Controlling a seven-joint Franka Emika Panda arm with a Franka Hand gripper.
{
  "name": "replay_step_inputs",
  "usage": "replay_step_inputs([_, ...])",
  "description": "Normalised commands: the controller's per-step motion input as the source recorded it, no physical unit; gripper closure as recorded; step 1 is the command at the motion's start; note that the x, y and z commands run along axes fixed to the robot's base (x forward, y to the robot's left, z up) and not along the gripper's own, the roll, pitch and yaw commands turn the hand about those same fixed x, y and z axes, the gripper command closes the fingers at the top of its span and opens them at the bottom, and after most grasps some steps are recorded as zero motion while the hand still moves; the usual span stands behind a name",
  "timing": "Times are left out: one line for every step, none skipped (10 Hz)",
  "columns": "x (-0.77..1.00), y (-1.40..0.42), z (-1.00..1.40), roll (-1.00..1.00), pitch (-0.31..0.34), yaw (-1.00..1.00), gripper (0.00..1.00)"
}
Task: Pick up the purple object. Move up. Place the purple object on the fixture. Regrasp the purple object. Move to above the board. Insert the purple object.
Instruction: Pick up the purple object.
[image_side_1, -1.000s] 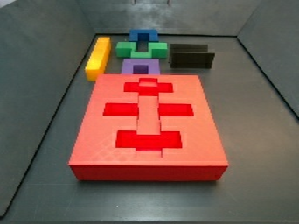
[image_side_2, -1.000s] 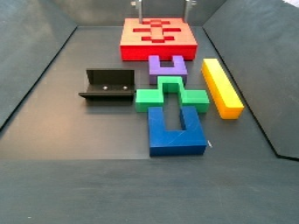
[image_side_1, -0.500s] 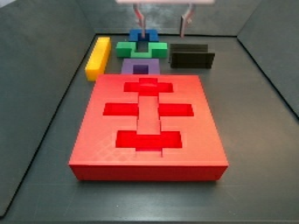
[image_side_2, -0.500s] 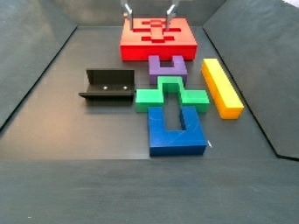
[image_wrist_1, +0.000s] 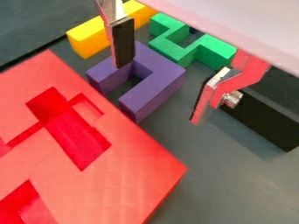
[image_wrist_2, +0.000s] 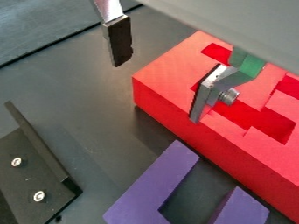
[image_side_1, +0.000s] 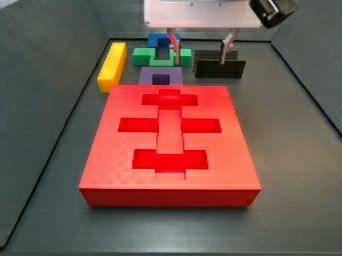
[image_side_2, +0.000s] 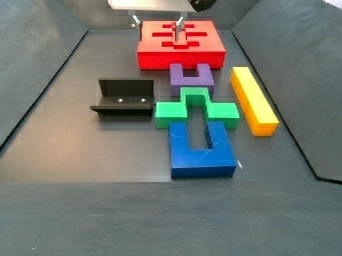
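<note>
tool (image_wrist_1: 163, 74) hangs agape over purple object (image_wrist_1: 138, 82).

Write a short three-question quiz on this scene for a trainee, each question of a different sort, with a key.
1. True or false: the hand is shut on the purple object.
2. Which piece lies against the purple object on the side away from the board? A) yellow bar B) green-and-blue cross block C) fixture
3. Fill in: in a side view the hand hangs above the ____ end of the board, the end next to the purple object.

Key
1. False: the fingers stand apart, nothing between them, and the purple object lies on the floor.
2. B
3. far
</note>
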Motion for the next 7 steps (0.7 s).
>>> replay_step_inputs([0.0,-0.16,-0.13,0.31,0.029,0.07,0.0])
replay_step_inputs([0.16,-0.2,-0.22,0.28,0.04,0.03,0.0])
replay_step_inputs([0.43,-0.14,-0.28,0.27,0.073,0.0,0.0])
replay_step_inputs([0.37,-0.07,-0.24,0.26,0.091,0.04,0.0])
replay_step_inputs([0.2,0.0,-0.11,0.25,0.093,0.12,0.0])
replay_step_inputs([0.0,0.28,0.0,0.08,0.06,0.13,0.0])
replay_step_inputs([-0.07,0.5,0.0,0.0,0.033,0.15,0.0])
